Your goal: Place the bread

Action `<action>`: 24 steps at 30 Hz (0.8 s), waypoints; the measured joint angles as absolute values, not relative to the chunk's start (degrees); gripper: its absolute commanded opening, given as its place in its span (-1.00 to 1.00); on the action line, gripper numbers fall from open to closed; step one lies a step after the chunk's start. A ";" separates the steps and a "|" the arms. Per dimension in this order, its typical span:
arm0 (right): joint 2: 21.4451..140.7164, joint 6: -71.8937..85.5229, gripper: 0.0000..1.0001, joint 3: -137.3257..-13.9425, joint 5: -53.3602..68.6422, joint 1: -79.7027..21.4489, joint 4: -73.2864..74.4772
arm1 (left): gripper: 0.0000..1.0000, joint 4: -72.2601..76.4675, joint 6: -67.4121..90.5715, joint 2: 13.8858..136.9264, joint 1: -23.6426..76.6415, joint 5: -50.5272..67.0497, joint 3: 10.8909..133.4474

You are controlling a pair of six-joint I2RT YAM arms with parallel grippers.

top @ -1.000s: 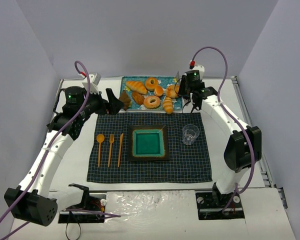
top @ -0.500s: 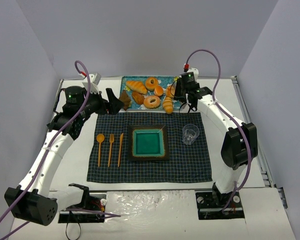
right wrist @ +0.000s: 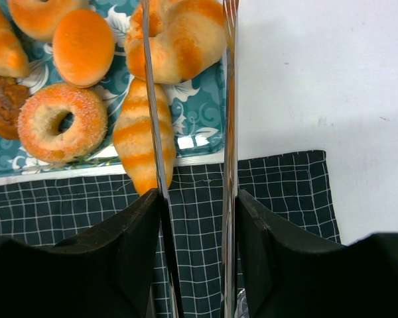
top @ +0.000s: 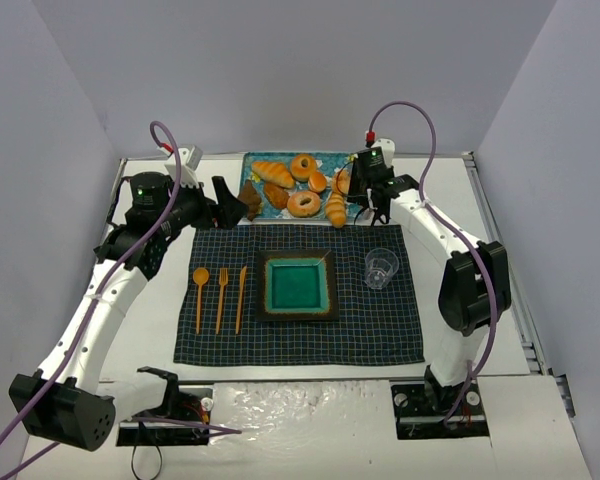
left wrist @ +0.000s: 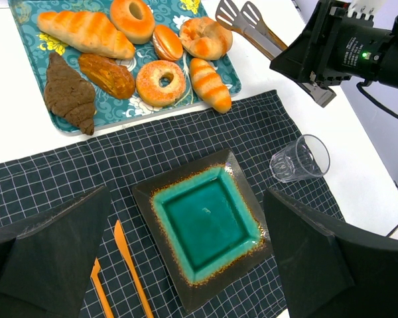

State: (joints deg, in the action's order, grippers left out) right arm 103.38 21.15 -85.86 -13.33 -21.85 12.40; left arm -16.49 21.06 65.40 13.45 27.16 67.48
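The bread (right wrist: 186, 40), a plump golden-orange bun with pale streaks, lies at the right end of the teal patterned tray (top: 325, 158); it also shows in the left wrist view (left wrist: 205, 38). My right gripper (right wrist: 196, 205) (top: 368, 192) is shut on metal tongs (right wrist: 227, 99). The two tong arms reach out over the bun, one along each side; their tips run off the top of the right wrist view. Whether they touch the bun I cannot tell. My left gripper (left wrist: 187, 192) (top: 230, 200) hangs open and empty above the dark checked mat (top: 390, 330).
A square teal plate (top: 264, 292) sits mid-mat, with a clear cup (top: 381, 268) to its right and an orange spoon, fork and knife (top: 220, 298) to its left. The tray also holds ring pastries (right wrist: 63, 121), ridged rolls (right wrist: 136, 142) and a dark croissant (left wrist: 69, 93).
The right arm has swung a little to the left, bringing the tongs over the bun at the tray's right end. The left arm has not moved.
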 measured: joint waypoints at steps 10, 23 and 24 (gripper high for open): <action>106.68 20.95 -0.01 -86.11 -14.59 -21.85 12.57 | 0.94 -16.49 21.06 65.58 13.45 27.16 67.48; 108.47 21.10 0.03 -86.80 -14.10 -21.35 12.69 | 0.94 -16.49 21.06 65.58 13.45 27.16 67.48; 108.70 21.15 0.03 -86.80 -13.94 -21.29 12.69 | 0.94 -16.49 21.06 65.58 13.45 27.16 67.48</action>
